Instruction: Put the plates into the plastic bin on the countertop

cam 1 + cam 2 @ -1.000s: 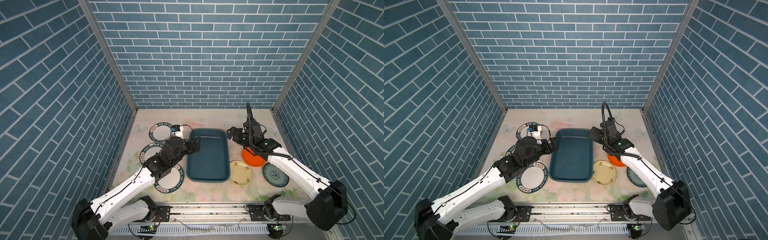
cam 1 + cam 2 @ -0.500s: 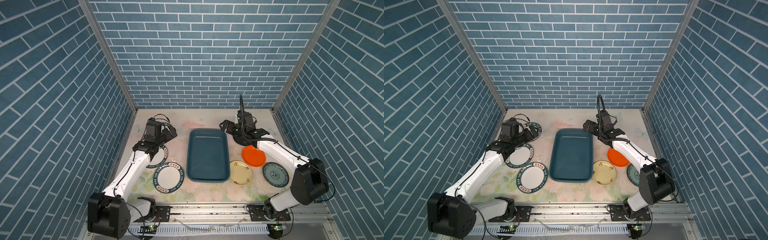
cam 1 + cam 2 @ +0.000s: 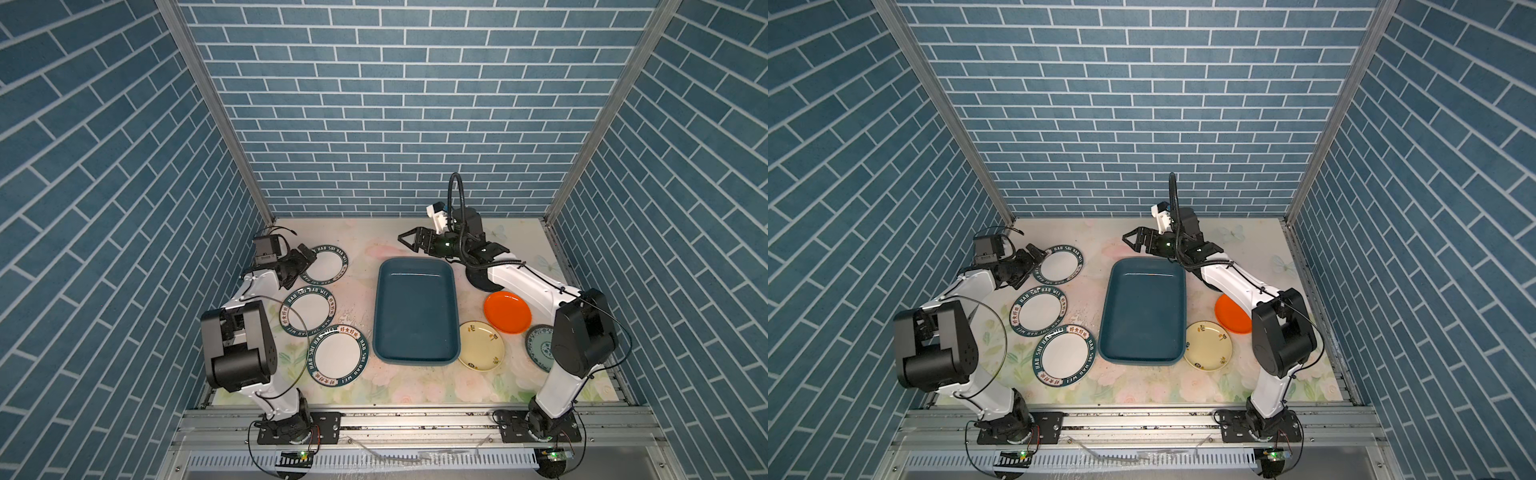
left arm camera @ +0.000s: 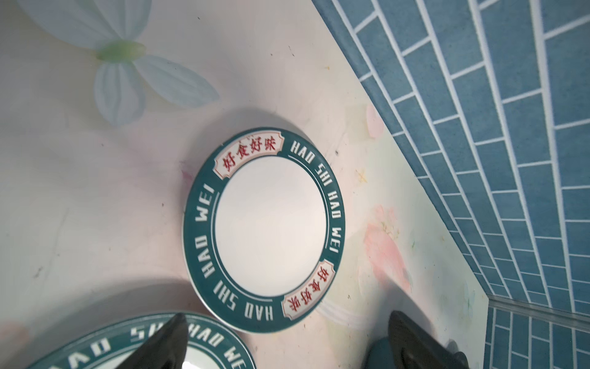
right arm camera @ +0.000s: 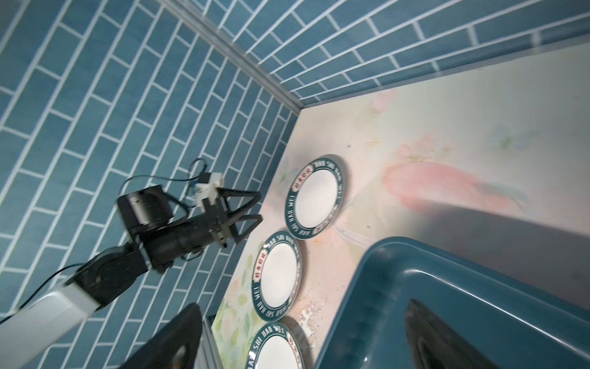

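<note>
The plastic bin [image 3: 415, 311] lies on the countertop [image 3: 370, 243] with its long sides running front to back, and all seven plates lie flat on the countertop outside it. On the bin's left side in both top views, three white plates with dark-green lettered rims form a row along it. The far lettered plate [image 3: 328, 266] is level with the bin's far end, the middle lettered plate [image 3: 309, 311] is beside its middle, and the near lettered plate [image 3: 338, 354] is just beside its near left corner. On the bin's right side, the black plate [image 3: 478, 283] sits by the far right corner, mostly hidden under the right arm. The orange plate [image 3: 508, 312] lies beside the bin's middle, and the cream-yellow plate [image 3: 482, 351] is close against the near right corner. The blue-patterned plate [image 3: 539, 347] lies farther out from the bin, partly behind the arm's elbow. The left gripper [image 3: 308, 254] hangs at the edge of the far lettered plate that faces away from the bin, jaws spread wide and holding nothing; whether it touches the plate I cannot tell. The right gripper [image 3: 406, 244] hovers just beyond the bin's far rim, its fingers [image 5: 178, 338] wide apart and empty.
</note>
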Controlling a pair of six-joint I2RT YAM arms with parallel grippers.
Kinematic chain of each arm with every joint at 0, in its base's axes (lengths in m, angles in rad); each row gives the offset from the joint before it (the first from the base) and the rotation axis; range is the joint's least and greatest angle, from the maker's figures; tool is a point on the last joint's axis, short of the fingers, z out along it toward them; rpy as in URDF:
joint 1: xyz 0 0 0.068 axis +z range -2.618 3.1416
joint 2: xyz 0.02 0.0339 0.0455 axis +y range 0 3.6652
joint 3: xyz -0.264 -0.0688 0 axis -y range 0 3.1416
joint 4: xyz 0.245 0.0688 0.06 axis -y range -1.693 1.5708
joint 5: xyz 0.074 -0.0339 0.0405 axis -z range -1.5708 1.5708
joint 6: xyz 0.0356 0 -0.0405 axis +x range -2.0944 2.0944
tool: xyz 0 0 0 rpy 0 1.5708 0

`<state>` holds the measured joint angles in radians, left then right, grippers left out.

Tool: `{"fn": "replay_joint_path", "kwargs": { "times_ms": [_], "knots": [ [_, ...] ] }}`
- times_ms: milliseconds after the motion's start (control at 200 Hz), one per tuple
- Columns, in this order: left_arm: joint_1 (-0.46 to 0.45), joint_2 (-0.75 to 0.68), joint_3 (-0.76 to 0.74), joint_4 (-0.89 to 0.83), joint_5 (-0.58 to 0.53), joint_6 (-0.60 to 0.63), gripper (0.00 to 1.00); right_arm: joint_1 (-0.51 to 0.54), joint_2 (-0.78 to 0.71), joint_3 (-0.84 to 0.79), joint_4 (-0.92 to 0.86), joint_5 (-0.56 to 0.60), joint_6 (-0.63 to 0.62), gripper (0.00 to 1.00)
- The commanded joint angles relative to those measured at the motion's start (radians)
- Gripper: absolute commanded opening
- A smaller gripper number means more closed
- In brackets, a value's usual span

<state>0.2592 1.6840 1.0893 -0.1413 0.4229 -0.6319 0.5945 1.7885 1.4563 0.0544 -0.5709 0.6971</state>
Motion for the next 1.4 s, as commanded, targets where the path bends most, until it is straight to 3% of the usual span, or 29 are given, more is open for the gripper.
{"fn": "replay_joint_path", "kwargs": {
  "times_ms": [0, 145, 325, 775, 1395],
  "knots": [
    [0.056, 0.074, 0.027, 0.059, 0.104, 0.023, 0.99, 0.032, 0.056, 0.093, 0.042, -0.138, -0.055, 0.99],
    [0.114, 0.169, 0.031, 0.152, 0.196, -0.012, 0.98, 0.067, 0.102, 0.148, 0.041, -0.169, -0.064, 0.98],
    [0.138, 0.226, 0.052, 0.183, 0.222, -0.012, 0.97, 0.092, 0.117, 0.162, 0.023, -0.155, -0.075, 0.99],
    [0.142, 0.319, 0.135, 0.047, 0.261, 0.096, 0.89, 0.100, 0.111, 0.156, 0.000, -0.112, -0.081, 0.99],
    [0.140, 0.376, 0.139, 0.058, 0.296, 0.109, 0.73, 0.102, 0.115, 0.156, -0.003, -0.098, -0.079, 0.98]
  ]
}}
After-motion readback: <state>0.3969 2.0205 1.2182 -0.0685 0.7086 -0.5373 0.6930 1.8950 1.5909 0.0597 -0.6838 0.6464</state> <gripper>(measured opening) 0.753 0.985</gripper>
